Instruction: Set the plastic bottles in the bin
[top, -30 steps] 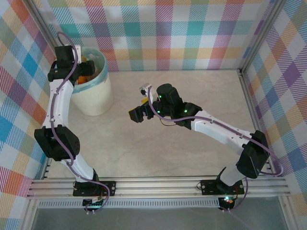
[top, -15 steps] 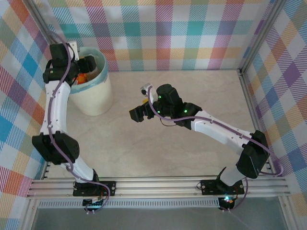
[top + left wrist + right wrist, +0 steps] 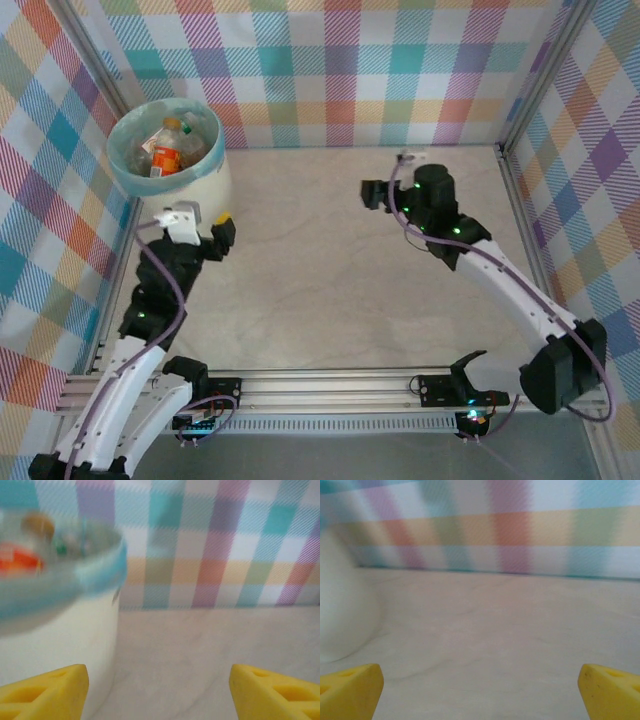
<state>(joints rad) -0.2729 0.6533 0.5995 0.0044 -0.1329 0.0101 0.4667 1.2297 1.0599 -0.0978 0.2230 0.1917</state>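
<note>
The bin (image 3: 195,190) is round and white with a blue-green liner and stands at the far left. Plastic bottles (image 3: 166,150) lie inside it, one with an orange label and an orange cap. My left gripper (image 3: 200,228) hangs just in front of the bin, apart from it, open and empty. In the left wrist view its yellow fingertips (image 3: 45,692) frame bare table, and the blurred bin (image 3: 55,635) with bottles (image 3: 17,560) fills the left. My right gripper (image 3: 368,195) points left over the far middle, open and empty (image 3: 480,695). The bin (image 3: 340,610) shows faintly at far left.
Checked cloth walls (image 3: 330,70) close the back and both sides. A metal frame post (image 3: 520,190) runs along the right edge. The marbled tabletop (image 3: 320,290) stretches between the two arms. The arm bases sit on the rail (image 3: 330,390) at the near edge.
My left arm has drawn back from above the bin to the table in front of it, uncovering the bottles. My right arm has swung from mid-table toward the far right.
</note>
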